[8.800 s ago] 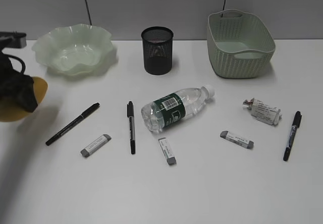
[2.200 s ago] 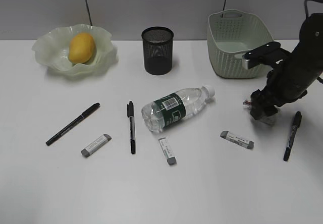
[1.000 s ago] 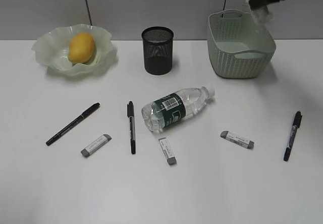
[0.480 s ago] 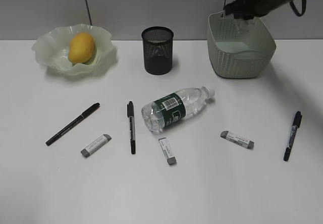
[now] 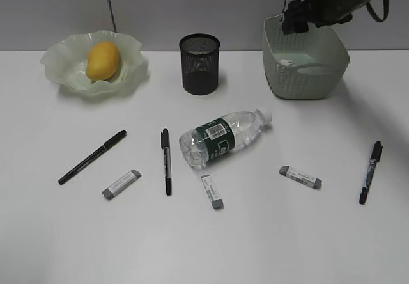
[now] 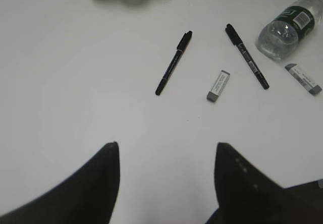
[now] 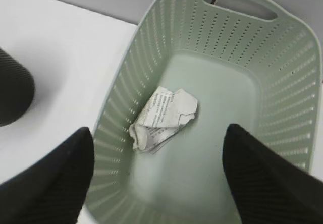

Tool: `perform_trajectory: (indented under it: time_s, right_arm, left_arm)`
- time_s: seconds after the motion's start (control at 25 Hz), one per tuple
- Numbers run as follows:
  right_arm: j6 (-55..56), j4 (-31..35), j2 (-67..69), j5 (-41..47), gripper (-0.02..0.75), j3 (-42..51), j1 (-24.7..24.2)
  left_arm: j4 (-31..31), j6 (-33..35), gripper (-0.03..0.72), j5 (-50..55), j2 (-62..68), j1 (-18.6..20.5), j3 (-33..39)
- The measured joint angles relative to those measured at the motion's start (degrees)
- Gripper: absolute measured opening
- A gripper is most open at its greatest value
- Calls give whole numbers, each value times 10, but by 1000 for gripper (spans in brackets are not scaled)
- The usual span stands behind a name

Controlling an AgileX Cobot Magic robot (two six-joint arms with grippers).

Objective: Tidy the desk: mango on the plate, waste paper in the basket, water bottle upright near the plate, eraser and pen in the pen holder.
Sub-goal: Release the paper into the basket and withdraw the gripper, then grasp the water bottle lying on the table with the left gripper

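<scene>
- The right gripper [image 7: 159, 183] hangs over the basket [image 5: 281, 73] at the desk's one o'clock corner; in the right wrist view its two dark fingers [image 7: 50, 178] stand wide apart with nothing between them.
- The waste paper [image 7: 162, 117] lies crumpled on the basket floor, toward the wall at nine o'clock in that view, free of both fingers; in the exterior view only a pale scrap of it shows inside.
- The left gripper [image 6: 166, 183] hovers above bare desk [image 5: 287, 245]; its jaws are spread and hold nothing; it does not show in the exterior view.
- The mango [image 5: 103, 61] sits in the plate [image 5: 64, 60] at the far eleven o'clock corner.
- The pen holder [image 5: 199, 64] stands upright at twelve o'clock, between plate and basket, touching neither.
- The water bottle [image 5: 223, 137] lies on its side mid-desk, white cap pointing to two o'clock.
- Three pens lie flat: one at nine o'clock of the bottle [image 5: 92, 157], slanted; one just beside the bottle's base [image 5: 166, 161], nearly straight; one well apart at three o'clock near the desk edge [image 5: 370, 172].
- Three erasers lie flat: one at seven o'clock of the bottle [image 5: 121, 184]; one at six o'clock [image 5: 212, 191]; one at four o'clock [image 5: 300, 177]; none touches a pen.
</scene>
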Motion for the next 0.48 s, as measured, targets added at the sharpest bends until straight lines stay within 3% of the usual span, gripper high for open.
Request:
perform_trajectory:
  time_s: [0.28,0.48]
  right_arm:
    - [18,12,-80,207,582,-26,0]
    - [118,-49,-115,376,579,-28,0]
  left_arm:
    - [0,0,454,-2,0,0,0]
    - [-1,0,454,-5,0,0,0]
